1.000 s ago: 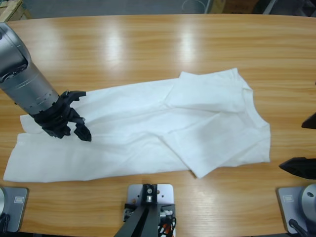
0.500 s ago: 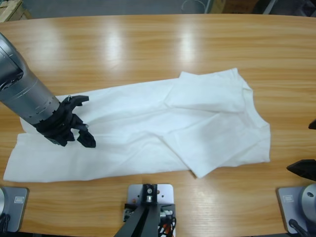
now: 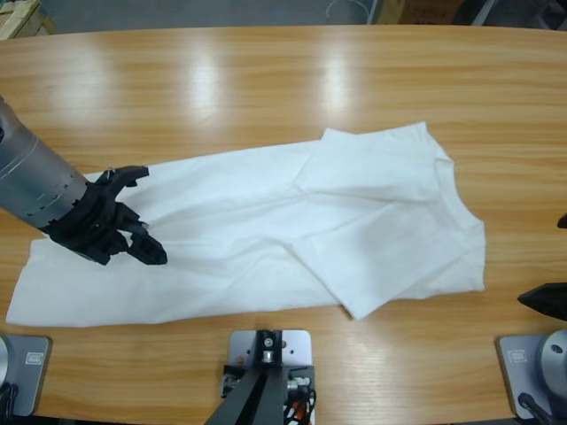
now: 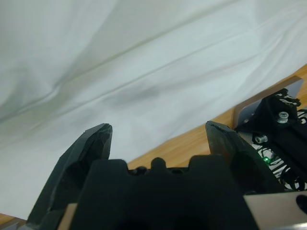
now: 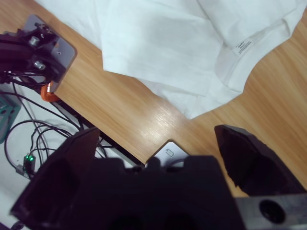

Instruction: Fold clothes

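Note:
The clothes are one white T-shirt (image 3: 266, 230) lying lengthwise across the wooden table, neck at the right and hem at the left, with folded flaps over its right half. My left gripper (image 3: 142, 214) hovers over the shirt's left part, open, nothing between its jaws. The left wrist view shows white fabric (image 4: 144, 57) under the left gripper (image 4: 158, 132), with a faint dark smudge showing through. My right gripper (image 3: 556, 261) sits at the right edge, off the shirt, open and empty. In the right wrist view the right gripper (image 5: 158, 139) looks past the table's edge toward the shirt's neck label (image 5: 244, 45).
Bare wooden table (image 3: 266, 80) stretches behind the shirt and to its right. The table's front edge runs well below the shirt's near side. Cables (image 5: 29, 129) hang below the table edge in the right wrist view.
My left gripper has risen a little over the shirt, still open. My right gripper has slid further out past the right edge.

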### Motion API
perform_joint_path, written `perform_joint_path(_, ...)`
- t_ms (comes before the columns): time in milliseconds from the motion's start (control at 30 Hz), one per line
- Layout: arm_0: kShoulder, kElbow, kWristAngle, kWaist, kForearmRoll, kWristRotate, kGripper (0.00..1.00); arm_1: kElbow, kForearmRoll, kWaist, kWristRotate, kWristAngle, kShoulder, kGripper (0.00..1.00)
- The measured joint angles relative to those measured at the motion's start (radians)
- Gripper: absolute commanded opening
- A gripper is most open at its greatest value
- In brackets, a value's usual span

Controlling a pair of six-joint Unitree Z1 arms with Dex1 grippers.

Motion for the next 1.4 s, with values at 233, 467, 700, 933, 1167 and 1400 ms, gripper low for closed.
perform_joint_path(233, -0.006, 0.017, 0.0, -0.007, -0.015, -0.01, 0.761, -0.034, 0.027, 0.0, -0.002, 0.0, 0.0, 1.0)
perform_joint_path(467, -0.03, 0.039, 0.005, -0.033, -0.04, -0.022, 0.761, -0.043, 0.03, 0.0, -0.01, 0.0, 0.006, 1.0)
perform_joint_path(700, -0.102, 0.09, 0.034, -0.062, -0.099, -0.063, 0.761, -0.047, 0.043, 0.0, -0.01, 0.0, 0.011, 1.0)
perform_joint_path(933, -0.113, 0.094, 0.039, -0.066, -0.104, -0.067, 0.761, -0.047, 0.046, 0.0, -0.01, 0.0, 0.011, 1.0)
perform_joint_path(1167, -0.113, 0.094, 0.04, -0.066, -0.11, -0.067, 0.761, -0.047, 0.046, 0.0, -0.01, 0.0, 0.014, 1.0)
perform_joint_path(1400, -0.119, 0.094, 0.066, -0.066, -0.119, -0.069, 0.766, -0.057, 0.046, 0.0, -0.013, 0.0, 0.034, 1.0)
